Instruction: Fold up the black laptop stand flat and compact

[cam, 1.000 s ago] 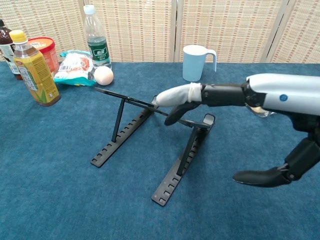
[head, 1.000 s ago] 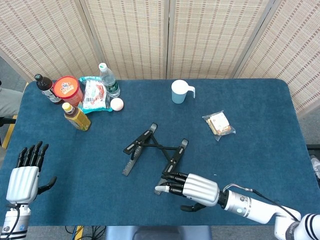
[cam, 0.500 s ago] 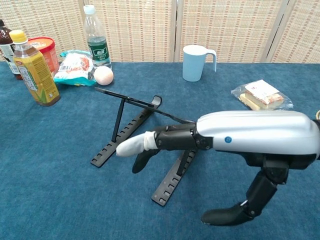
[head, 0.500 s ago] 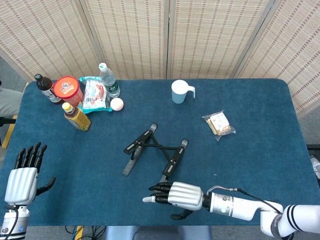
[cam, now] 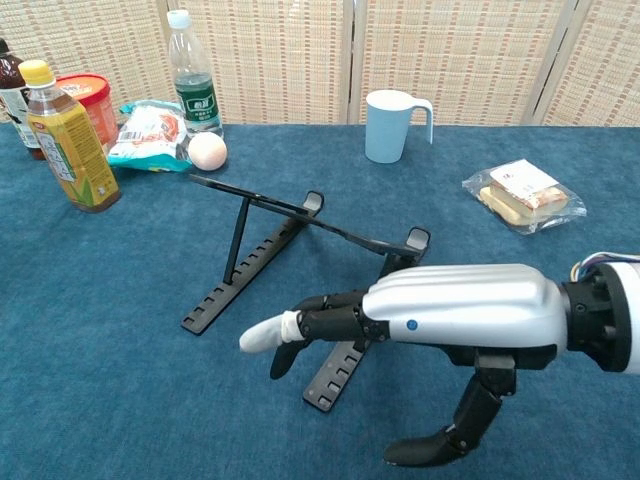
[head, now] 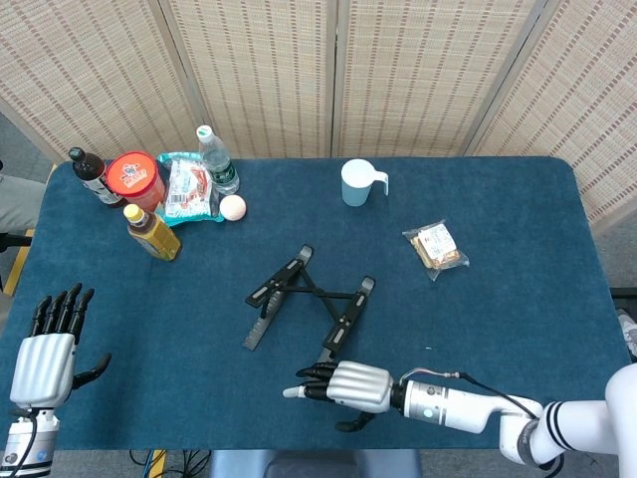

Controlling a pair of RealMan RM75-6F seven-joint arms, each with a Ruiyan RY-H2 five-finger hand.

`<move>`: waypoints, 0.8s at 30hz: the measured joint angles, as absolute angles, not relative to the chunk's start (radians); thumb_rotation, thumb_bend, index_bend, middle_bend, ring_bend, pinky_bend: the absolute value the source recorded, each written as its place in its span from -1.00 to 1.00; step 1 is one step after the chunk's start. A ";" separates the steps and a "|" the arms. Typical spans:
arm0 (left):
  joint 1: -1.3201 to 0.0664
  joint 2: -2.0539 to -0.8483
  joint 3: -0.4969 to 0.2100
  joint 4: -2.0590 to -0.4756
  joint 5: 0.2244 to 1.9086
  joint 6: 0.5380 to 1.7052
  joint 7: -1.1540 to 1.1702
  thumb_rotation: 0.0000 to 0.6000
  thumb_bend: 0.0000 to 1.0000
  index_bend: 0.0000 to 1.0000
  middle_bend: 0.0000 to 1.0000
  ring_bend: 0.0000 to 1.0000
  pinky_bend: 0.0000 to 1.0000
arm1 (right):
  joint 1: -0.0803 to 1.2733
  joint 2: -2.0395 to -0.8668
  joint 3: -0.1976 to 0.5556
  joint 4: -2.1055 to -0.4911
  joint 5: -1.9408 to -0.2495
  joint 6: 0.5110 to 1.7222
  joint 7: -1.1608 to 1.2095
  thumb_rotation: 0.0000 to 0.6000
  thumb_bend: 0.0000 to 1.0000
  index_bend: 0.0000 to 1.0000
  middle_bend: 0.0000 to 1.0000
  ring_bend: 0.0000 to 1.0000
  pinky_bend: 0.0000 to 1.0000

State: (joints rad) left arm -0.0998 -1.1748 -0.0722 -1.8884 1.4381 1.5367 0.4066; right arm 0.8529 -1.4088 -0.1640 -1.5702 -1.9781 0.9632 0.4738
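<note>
One black laptop stand [head: 309, 309], unfolded; two hands, right [head: 343, 385] and left [head: 45, 363], fingers released, empty.

The black laptop stand [head: 309, 304] sits unfolded mid-table, its support arms raised.

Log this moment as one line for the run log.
stand: laptop stand unfolded, props raised | right hand open, near edge, apart from stand | left hand open, idle, far left

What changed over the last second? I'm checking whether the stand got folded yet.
The right robot hand lowered beside the laptop stand and moved a little left, holding nothing. The stand stayed propped open and unmoved; the left robot hand stayed open and idle.
</note>
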 measured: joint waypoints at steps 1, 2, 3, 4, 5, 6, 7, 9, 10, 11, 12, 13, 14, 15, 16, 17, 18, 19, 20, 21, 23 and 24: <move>-0.100 -1.175 -0.072 -1.888 1.438 1.536 0.405 1.00 -0.64 -1.00 -1.00 -1.00 -1.00 | 0.853 -1.417 -0.164 -1.561 -1.970 0.960 0.472 1.00 -0.49 -1.00 -0.59 -0.96 -0.73; -0.100 -1.175 -0.072 -1.887 1.438 1.536 0.404 1.00 -0.64 -1.00 -1.00 -1.00 -1.00 | 0.853 -1.429 -0.164 -1.549 -1.958 0.956 0.471 1.00 -0.49 -1.00 -0.59 -0.96 -0.73; -0.099 -1.174 -0.072 -1.886 1.439 1.536 0.403 1.00 -0.64 -1.00 -1.00 -1.00 -1.00 | 0.853 -1.437 -0.163 -1.540 -1.949 0.952 0.470 1.00 -0.49 -1.00 -0.60 -0.96 -0.73; -0.099 -1.174 -0.072 -1.886 1.439 1.537 0.402 1.00 -0.64 -1.00 -1.00 -1.00 -1.00 | 0.853 -1.446 -0.162 -1.531 -1.938 0.947 0.470 1.00 -0.49 -1.00 -0.61 -0.96 -0.73; -0.099 -1.174 -0.072 -1.886 1.439 1.537 0.401 1.00 -0.64 -1.00 -1.00 -1.00 -1.00 | 0.853 -1.459 -0.160 -1.516 -1.924 0.941 0.470 1.00 -0.49 -1.00 -0.62 -0.96 -0.73; -0.098 -1.173 -0.071 -1.885 1.440 1.538 0.399 1.00 -0.64 -1.00 -1.00 -1.00 -1.00 | 0.854 -1.469 -0.158 -1.505 -1.914 0.937 0.470 1.00 -0.49 -1.00 -0.63 -0.96 -0.73; -0.097 -1.173 -0.071 -1.884 1.440 1.539 0.398 1.00 -0.64 -1.00 -1.00 -1.00 -1.00 | 0.854 -1.480 -0.155 -1.494 -1.905 0.933 0.470 1.00 -0.49 -1.00 -0.64 -0.97 -0.73; -0.096 -1.171 -0.071 -1.884 1.441 1.539 0.396 1.00 -0.64 -1.00 -1.00 -1.00 -1.00 | 0.856 -1.504 -0.149 -1.467 -1.887 0.926 0.470 1.00 -0.49 -1.00 -0.65 -0.97 -0.73; -0.095 -1.170 -0.071 -1.884 1.441 1.540 0.394 1.00 -0.64 -1.00 -1.00 -1.00 -1.00 | 0.857 -1.515 -0.146 -1.455 -1.880 0.924 0.470 1.00 -0.49 -1.00 -0.65 -0.98 -0.73; -0.095 -1.169 -0.071 -1.884 1.442 1.541 0.393 1.00 -0.64 -1.00 -1.00 -1.00 -1.00 | 0.859 -1.529 -0.141 -1.439 -1.872 0.922 0.470 1.00 -0.49 -1.00 -0.65 -0.98 -0.73; -0.094 -1.169 -0.071 -1.883 1.443 1.542 0.391 1.00 -0.64 -1.00 -1.00 -1.00 -1.00 | 0.860 -1.540 -0.138 -1.428 -1.865 0.920 0.471 1.00 -0.49 -1.00 -0.66 -0.99 -0.73; -0.093 -1.168 -0.071 -1.883 1.443 1.543 0.389 1.00 -0.64 -1.00 -1.00 -1.00 -1.00 | 0.862 -1.551 -0.134 -1.416 -1.858 0.919 0.471 1.00 -0.49 -1.00 -0.67 -1.00 -0.73; -0.093 -1.167 -0.070 -1.883 1.444 1.544 0.387 1.00 -0.64 -1.00 -1.00 -1.00 -1.00 | 0.863 -1.564 -0.128 -1.401 -1.850 0.919 0.471 1.00 -0.49 -1.00 -0.68 -1.00 -0.73; -0.091 -1.166 -0.070 -1.881 1.445 1.545 0.385 1.00 -0.64 -1.00 -1.00 -1.00 -1.00 | 0.863 -1.574 -0.123 -1.390 -1.843 0.920 0.469 1.00 -0.49 -1.00 -0.69 -1.00 -0.74; -0.091 -1.166 -0.070 -1.881 1.445 1.545 0.384 1.00 -0.64 -1.00 -1.00 -1.00 -1.00 | 0.863 -1.584 -0.118 -1.380 -1.837 0.923 0.465 1.00 -0.49 -1.00 -0.71 -1.00 -0.75; -0.091 -1.164 -0.070 -1.881 1.445 1.545 0.382 1.00 -0.64 -1.00 -1.00 -1.00 -1.00 | 0.860 -1.597 -0.112 -1.369 -1.828 0.931 0.456 1.00 -0.49 -1.00 -0.71 -1.00 -0.76; -0.091 -1.162 -0.070 -1.881 1.445 1.544 0.381 1.00 -0.64 -1.00 -1.00 -1.00 -1.00 | 0.857 -1.606 -0.108 -1.362 -1.822 0.938 0.449 1.00 -0.49 -1.00 -0.73 -1.00 -0.78; -0.091 -1.160 -0.071 -1.881 1.445 1.544 0.381 1.00 -0.64 -1.00 -1.00 -1.00 -1.00 | 0.853 -1.612 -0.104 -1.358 -1.816 0.944 0.440 1.00 -0.49 -1.00 -0.74 -1.00 -0.80; -0.091 -1.158 -0.071 -1.882 1.445 1.544 0.380 1.00 -0.64 -1.00 -1.00 -1.00 -1.00 | 0.848 -1.620 -0.100 -1.353 -1.808 0.952 0.429 1.00 -0.49 -1.00 -0.75 -1.00 -0.81; -0.092 -1.156 -0.072 -1.882 1.447 1.544 0.379 1.00 -0.64 -1.00 -1.00 -1.00 -1.00 | 0.844 -1.625 -0.097 -1.349 -1.802 0.958 0.421 1.00 -0.49 -1.00 -0.76 -1.00 -0.82; -0.092 -1.154 -0.072 -1.883 1.450 1.544 0.377 1.00 -0.64 -1.00 -1.00 -1.00 -1.00 | 0.836 -1.629 -0.091 -1.344 -1.789 0.973 0.411 1.00 -0.49 -1.00 -0.78 -1.00 -0.85; -0.092 -1.154 -0.071 -1.883 1.451 1.544 0.376 1.00 -0.64 -1.00 -1.00 -1.00 -1.00 | 0.833 -1.629 -0.088 -1.342 -1.786 0.980 0.407 1.00 -0.49 -1.00 -0.78 -1.00 -0.87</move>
